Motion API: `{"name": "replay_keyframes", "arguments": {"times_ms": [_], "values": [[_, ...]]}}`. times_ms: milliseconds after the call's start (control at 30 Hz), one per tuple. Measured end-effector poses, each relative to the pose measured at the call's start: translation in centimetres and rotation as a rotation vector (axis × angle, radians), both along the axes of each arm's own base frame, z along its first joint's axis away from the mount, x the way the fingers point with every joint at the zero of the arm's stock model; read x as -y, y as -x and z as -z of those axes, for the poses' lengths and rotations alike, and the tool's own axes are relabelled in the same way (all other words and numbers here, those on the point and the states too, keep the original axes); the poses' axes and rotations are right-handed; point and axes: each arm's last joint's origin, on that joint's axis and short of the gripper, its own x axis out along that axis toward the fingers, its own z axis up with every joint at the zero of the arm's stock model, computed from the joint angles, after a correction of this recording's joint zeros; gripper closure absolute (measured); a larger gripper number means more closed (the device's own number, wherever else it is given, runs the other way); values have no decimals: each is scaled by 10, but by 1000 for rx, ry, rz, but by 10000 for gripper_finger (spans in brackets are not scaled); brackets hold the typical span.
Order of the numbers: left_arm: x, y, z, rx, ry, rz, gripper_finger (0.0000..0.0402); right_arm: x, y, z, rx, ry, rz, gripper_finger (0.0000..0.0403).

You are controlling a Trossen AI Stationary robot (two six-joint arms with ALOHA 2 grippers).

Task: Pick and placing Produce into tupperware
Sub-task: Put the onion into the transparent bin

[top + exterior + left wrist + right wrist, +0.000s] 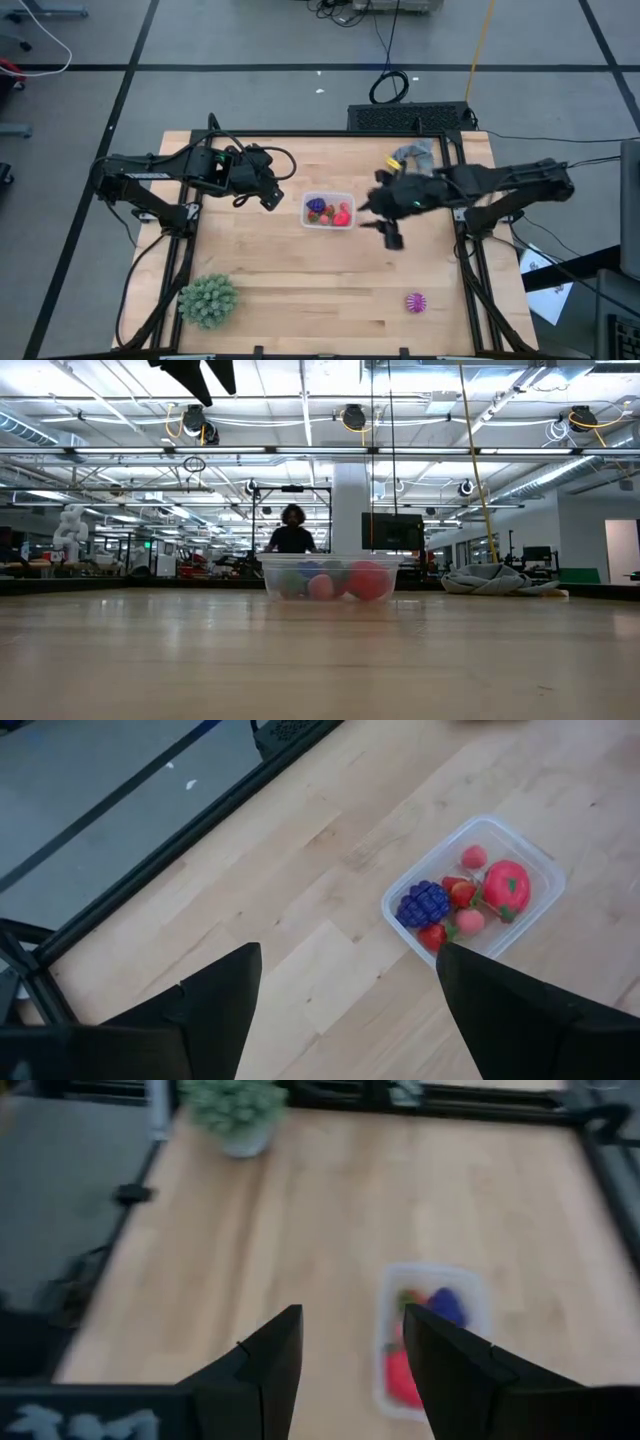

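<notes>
Your right hand (385, 228) hovers spread, empty, just right of clear tupperware (328, 210) at bench (300, 290) centre; toy fruits (462, 895) inside. Magenta spiky ball (415, 302) lies apart near front edge. Your left hand (262, 192) released, left of tub. No readable writing.

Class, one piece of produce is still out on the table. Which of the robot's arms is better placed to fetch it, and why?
The right. The magenta spiky ball lies near the table's right front, nearer the open, empty right gripper beside the tupperware. The left gripper, also open, waits on the tub's far side.
</notes>
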Motion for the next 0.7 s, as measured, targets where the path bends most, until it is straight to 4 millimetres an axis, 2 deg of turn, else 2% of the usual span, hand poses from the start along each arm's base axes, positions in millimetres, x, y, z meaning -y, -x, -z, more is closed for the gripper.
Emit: {"name": "replay_keyframes", "arguments": {"times_ms": [100,200,467,700], "values": [[0,0,0,4,10,-4,94,-17,17,0,-67,-55,-20,238],[0,0,0,9,19,-12,94,-33,34,8,-208,-100,-10,238],[1,0,0,24,47,-32,94,-70,58,56,-527,-312,80,238],[1,0,0,37,61,-53,94,-83,70,86,-625,-319,114,238]]}}
